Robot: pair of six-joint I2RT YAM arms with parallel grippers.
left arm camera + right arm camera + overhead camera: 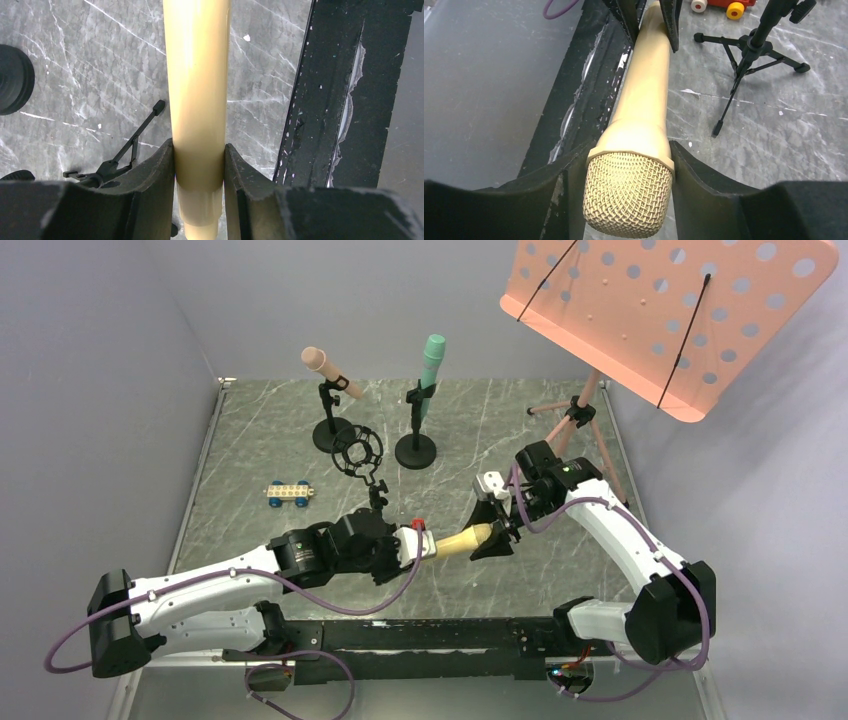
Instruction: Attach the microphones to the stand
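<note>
Yellow microphone is held crosswise over the worktop toward 6 o'clock, gripped at one end. The left pincer is clamped narrow on its handle tail, and the right pincer is closing on the collar beside the mesh head. At 12 o'clock, the pink microphone and the teal microphone sit clipped in two round-based stands.
</note>
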